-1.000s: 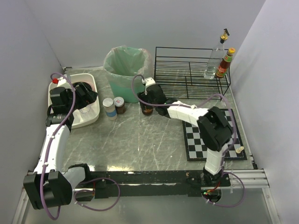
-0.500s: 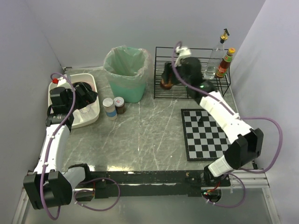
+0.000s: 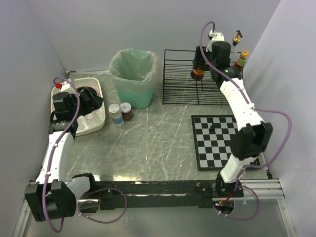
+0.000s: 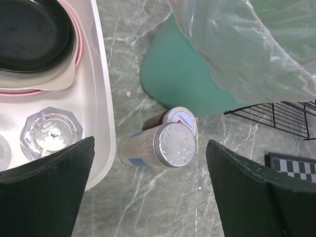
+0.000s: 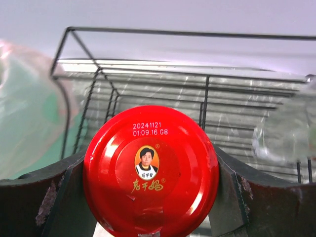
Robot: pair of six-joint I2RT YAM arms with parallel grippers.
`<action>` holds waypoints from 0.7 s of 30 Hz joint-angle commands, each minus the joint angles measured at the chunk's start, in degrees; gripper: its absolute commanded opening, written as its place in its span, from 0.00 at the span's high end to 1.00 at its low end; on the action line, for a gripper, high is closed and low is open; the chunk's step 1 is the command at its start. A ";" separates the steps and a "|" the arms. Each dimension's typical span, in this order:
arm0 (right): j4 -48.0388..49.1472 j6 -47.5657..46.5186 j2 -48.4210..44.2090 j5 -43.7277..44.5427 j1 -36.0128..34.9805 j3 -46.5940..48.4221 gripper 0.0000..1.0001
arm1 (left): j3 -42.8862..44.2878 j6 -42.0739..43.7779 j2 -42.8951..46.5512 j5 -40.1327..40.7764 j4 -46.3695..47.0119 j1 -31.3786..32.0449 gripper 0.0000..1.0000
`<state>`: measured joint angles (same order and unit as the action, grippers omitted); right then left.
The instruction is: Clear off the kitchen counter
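- A grey marbled surface [image 3: 158, 143] fills the booth between plain pale walls, with a metal rail along its near edge. It looks hard, fixed and slick, so the things standing on it get gripped, not the surface itself.
- The right end effector [image 3: 199, 70] is clamped on a jar with a red lid [image 5: 150, 170], its fingers pressed to either side of the lid. It is held up at the far right, over the black wire rack [image 3: 180, 94].
- That jar is probably glass: rigid, fairly weighty, smooth and breakable. A hold at the lid rim seems sound.
- Just right of it stand a clear bottle [image 5: 281, 136] and a sauce bottle [image 3: 241, 61].
- The left end effector [image 4: 150, 195] hangs wide apart and holds nothing. It is above the white tub, left of two small jars [image 4: 173, 145] that stand close together on the surface, between the white tub [image 4: 101, 98] and the green bin [image 3: 133, 74].
- A checkered mat [image 3: 222, 143] lies at the near right.
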<state>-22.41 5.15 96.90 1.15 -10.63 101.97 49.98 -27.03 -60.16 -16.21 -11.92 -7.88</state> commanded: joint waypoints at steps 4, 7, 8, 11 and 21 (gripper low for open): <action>2.90 -0.84 8.47 1.57 3.51 15.09 1.00 | 1.44 0.66 0.75 -0.84 0.76 0.15 0.01; 3.69 0.03 10.06 2.01 5.09 15.36 1.00 | 1.44 0.75 0.75 -0.76 0.67 0.15 0.01; 4.04 0.30 10.23 1.84 5.53 14.84 1.00 | 1.35 0.75 0.75 -0.76 0.67 0.15 0.01; 6.15 0.22 9.80 1.84 6.33 12.21 1.00 | 1.35 0.66 0.75 -0.76 0.59 0.15 0.01; 6.86 -1.55 10.85 3.86 7.20 10.35 1.00 | 1.26 0.57 0.75 -1.11 0.85 0.15 0.00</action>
<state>-23.33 4.19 109.82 4.05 -3.86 111.04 49.98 -27.03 -60.16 -16.27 -11.90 -7.88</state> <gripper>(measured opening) 0.749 0.994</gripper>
